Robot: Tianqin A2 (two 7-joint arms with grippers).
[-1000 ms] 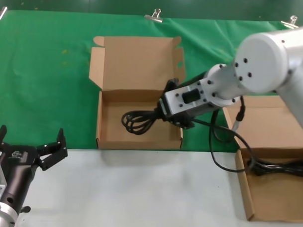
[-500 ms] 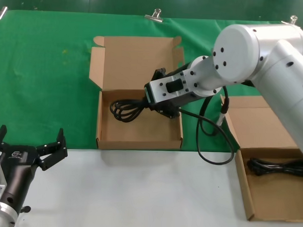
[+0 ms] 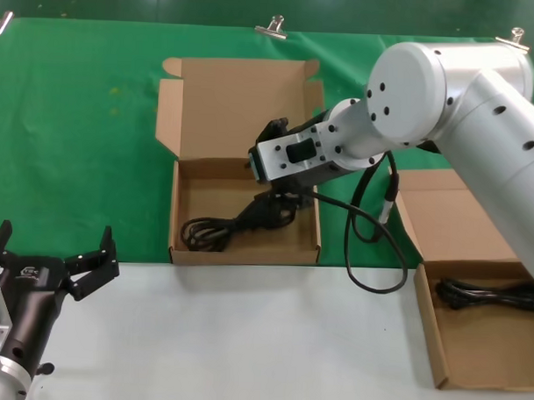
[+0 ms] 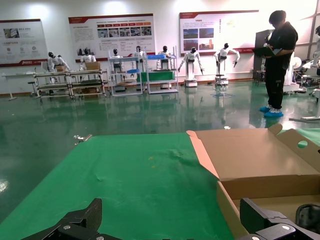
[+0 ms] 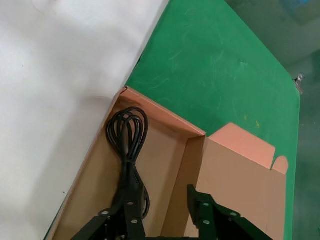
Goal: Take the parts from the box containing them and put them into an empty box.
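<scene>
The middle cardboard box (image 3: 174,216) stands open on the green mat, lid (image 3: 239,107) tipped back. One bundled black power cord (image 3: 234,225) lies flat on its floor, loops toward the front left. My right gripper (image 3: 266,169) hovers over the box's right half, open; in the right wrist view the cord (image 5: 127,135) runs past one finger (image 5: 125,212), and the gap of the gripper (image 5: 160,197) shows only cardboard. The right-hand box (image 3: 425,320) holds more black cords (image 3: 487,294). My left gripper (image 3: 50,263) waits open at the lower left.
A loose black cable (image 3: 370,252) hangs from the right arm between the two boxes. Metal clips (image 3: 273,26) hold the green mat (image 3: 77,114) at the back edge. White tabletop (image 3: 245,340) runs along the front. The left wrist view shows the middle box's lid (image 4: 260,160) beyond my left gripper (image 4: 170,230).
The right gripper carried the cord leftward into the middle box, then opened. The cord dropped from the fingers to the box floor.
</scene>
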